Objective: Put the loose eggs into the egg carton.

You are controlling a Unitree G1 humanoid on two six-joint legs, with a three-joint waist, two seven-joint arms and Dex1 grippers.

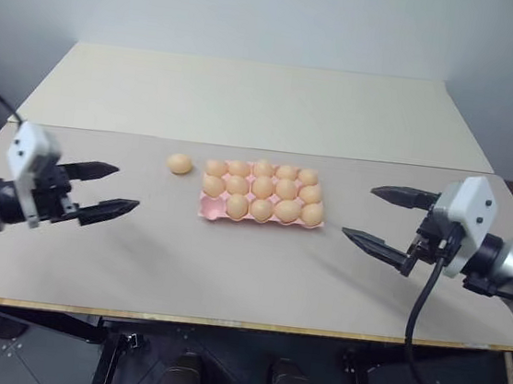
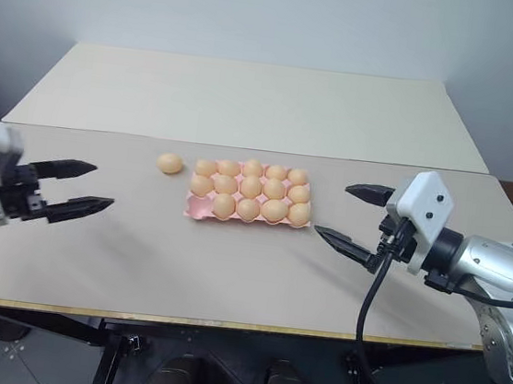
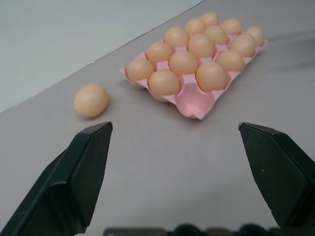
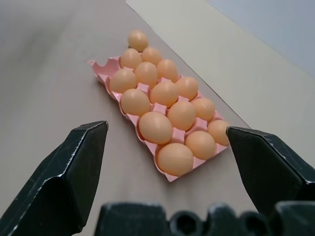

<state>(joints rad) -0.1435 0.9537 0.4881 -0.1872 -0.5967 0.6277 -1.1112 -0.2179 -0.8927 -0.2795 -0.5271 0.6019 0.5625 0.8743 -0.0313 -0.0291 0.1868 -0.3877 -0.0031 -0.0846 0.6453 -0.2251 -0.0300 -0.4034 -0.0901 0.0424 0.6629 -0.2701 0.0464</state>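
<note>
Here we see the left gripper [image 1: 109,188] hanging above the table [image 1: 229,272] with its two black fingers spread wide and nothing between them; it points inward toward the middle of the table. The right gripper [image 1: 379,217] mirrors it on the opposite side, jaws likewise wide apart and empty, aimed back at the same middle ground. Both stand well apart from the work between them.

Between the grippers lies the pink carton [image 1: 210,208], flat on the table, three rows of five cups. We count fourteen eggs seated in it. One cup is bare: the corner cup nearest the robot on its left side, seen in the left wrist view as an empty pink hollow [image 3: 194,101].

One loose egg [image 1: 180,164] rests on the table just beside the carton's far left corner, apart from it and not touching. It lies nearer the left gripper than the right.

We judge the task nearly complete: fourteen of fifteen cups filled, one egg and one cup outstanding. The remaining step would be to take up that loose egg and set it in the vacant corner cup, which sits on the same side of the carton.
</note>
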